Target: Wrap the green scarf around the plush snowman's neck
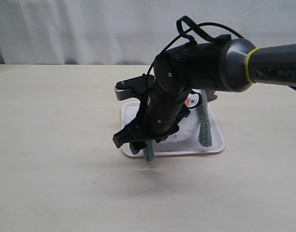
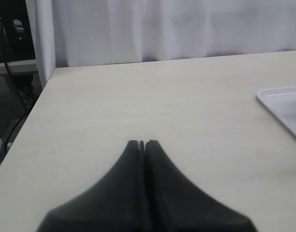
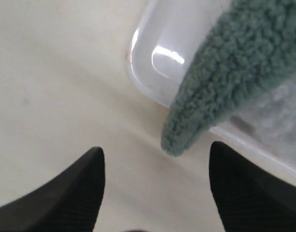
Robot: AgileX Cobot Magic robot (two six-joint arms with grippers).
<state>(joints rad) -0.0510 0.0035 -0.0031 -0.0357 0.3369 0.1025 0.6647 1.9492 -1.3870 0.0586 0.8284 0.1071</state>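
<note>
My right pincer (image 3: 156,151) is spread wide and holds nothing. It hangs low over the near left corner of the white tray (image 3: 148,58). The rounded end of the green scarf (image 3: 225,82) pokes out over the tray's rim, and its tip hangs above the worktop (image 2: 138,96) between my two fingers. My left pincer (image 2: 142,144) is pressed together on nothing and sits well off to the side, with only a corner of the tray in its sight.

Several things could go wrong from here. If I close on just that tip, the fuzzy fleece will likely slide out as soon as I lift. If I go too low, one finger may catch the rim along with the cloth, and the tray would shift or tip. The scarf seems to run under or against the snowman (image 1: 185,133). A sharp pull could drag or roll that light toy before I ever get the cloth near its neck. My own arm hides most of the snowman in the exterior view, so I can't see the neck at all, and I would be aiming the wrap by guesswork.

The tray holds the snowman, a patch of white fluff below my wrist, and the scarf. A second length of the scarf lies along the tray's right side, and its near end stops just short of the front rim.
</note>
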